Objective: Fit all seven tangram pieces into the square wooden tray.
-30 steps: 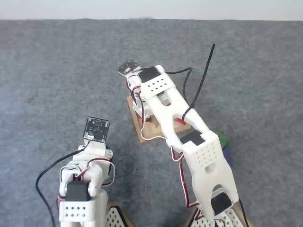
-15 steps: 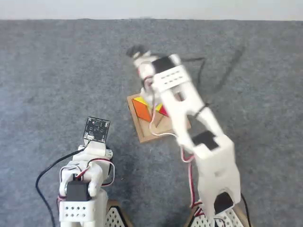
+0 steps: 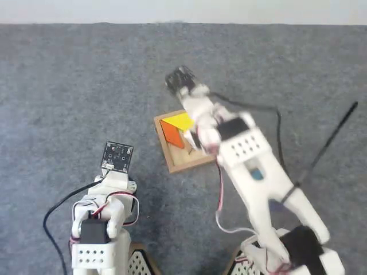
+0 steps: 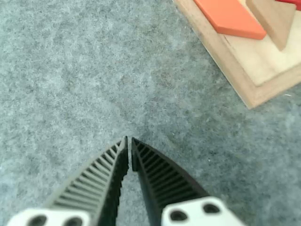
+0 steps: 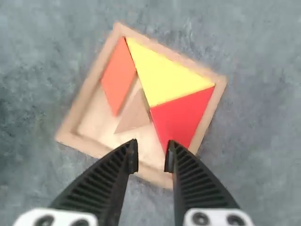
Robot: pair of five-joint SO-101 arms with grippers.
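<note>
1. Right gripper [image 5: 151,153]: fingers parted by a narrow gap, nothing between them. It hangs above one rim of the square wooden tray [image 5: 96,125].
2. Left gripper [image 4: 129,143]: fingers pressed together, empty, low over the grey carpet [image 4: 70,70]. The tray's corner lies well apart from it.
3. Four pieces lie flat in the tray. The orange parallelogram [image 5: 118,77] sits along one wall. The yellow triangle [image 5: 164,75] touches it and fills the far corner.
4. The red triangle [image 5: 178,115] sits edge to edge with the yellow triangle. The plain wood triangle [image 5: 135,115] is wedged between orange and red.
5. Bare tray floor shows beside the wood triangle.
6. High view: the tray sits mid-carpet, partly under the right arm [image 3: 252,166]. The left arm [image 3: 106,200] is folded near its base.
</note>
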